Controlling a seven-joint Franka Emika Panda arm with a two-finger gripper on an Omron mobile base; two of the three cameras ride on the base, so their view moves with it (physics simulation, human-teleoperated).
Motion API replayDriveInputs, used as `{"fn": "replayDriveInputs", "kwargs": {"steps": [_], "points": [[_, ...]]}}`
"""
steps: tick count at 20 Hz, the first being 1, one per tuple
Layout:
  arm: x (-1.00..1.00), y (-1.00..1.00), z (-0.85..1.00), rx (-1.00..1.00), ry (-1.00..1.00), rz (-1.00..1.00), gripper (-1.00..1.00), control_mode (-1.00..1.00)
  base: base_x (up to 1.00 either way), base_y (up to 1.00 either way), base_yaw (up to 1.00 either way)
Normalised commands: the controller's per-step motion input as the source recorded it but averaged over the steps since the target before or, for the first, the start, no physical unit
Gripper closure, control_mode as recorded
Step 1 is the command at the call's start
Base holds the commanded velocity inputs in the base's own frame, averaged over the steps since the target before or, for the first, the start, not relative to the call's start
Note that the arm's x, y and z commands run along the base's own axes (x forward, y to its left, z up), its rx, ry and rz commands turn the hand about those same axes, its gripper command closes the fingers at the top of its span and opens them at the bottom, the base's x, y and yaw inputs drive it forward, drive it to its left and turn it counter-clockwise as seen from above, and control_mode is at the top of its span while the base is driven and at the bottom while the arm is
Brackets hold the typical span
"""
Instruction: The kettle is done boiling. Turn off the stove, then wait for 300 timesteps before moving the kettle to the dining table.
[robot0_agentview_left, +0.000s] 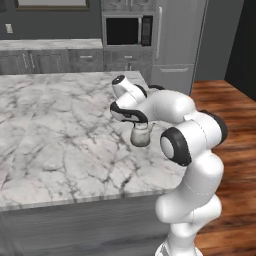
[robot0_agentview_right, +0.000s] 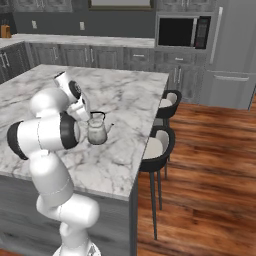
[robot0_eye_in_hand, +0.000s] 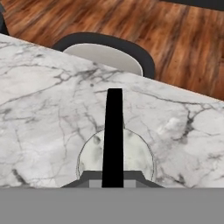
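From the left base view I see the kettle (robot0_agentview_left: 141, 135) standing upright on the marble desk (robot0_agentview_left: 55, 130), near its right-hand edge and toward the front corner. My arm bends over it from the lower right, and the pincer (robot0_agentview_left: 138, 121) sits right at the top of the kettle, on its thin black handle. Behind the desk stand grey cabinets, a built-in microwave (robot0_agentview_left: 128, 30) and a steel fridge (robot0_agentview_left: 177, 40); wood floor (robot0_agentview_left: 227, 110) runs along the right.

From the right base view the kettle (robot0_agentview_right: 97, 131) sits on the same white, grey-veined desk (robot0_agentview_right: 125, 95), a little in from the edge where two dark stools (robot0_agentview_right: 157, 145) with pale seats are tucked. The pincer (robot0_agentview_right: 90, 116) comes in from the left, touching the handle loop. I cannot make out the fingers themselves here, as the wrist covers them.

In the hand view I look straight down along the handle (robot0_eye_in_hand: 114, 135), a black bar running up the middle, with the round lid (robot0_eye_in_hand: 135, 157) beneath it mirroring the marble. The pincer is clamped shut on that handle. Past the desk edge (robot0_eye_in_hand: 183, 94) I see one stool seat (robot0_eye_in_hand: 105, 54) and wood floor.
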Motion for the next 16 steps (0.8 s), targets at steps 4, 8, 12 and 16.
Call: {"fn": "replayDriveInputs", "kwargs": {"steps": [4, 8, 12, 16], "points": [[0.1, -0.01, -0.12, 0.0, 0.0, 0.0, 1.0, -1.0, 0.0, 0.0, 0.0], [-0.02, 0.0, -0.2, 0.0, 0.0, 0.0, 1.0, -1.0, 0.0, 0.0, 0.0], [0.0, 0.0, -0.26, 0.0, 0.0, -0.02, 1.0, -1.0, 0.0, 0.0, 0.0], [0.0, 0.0, -0.16, 0.02, 0.0, -0.01, 1.0, -1.0, 0.0, 0.0, 0.0]]}}
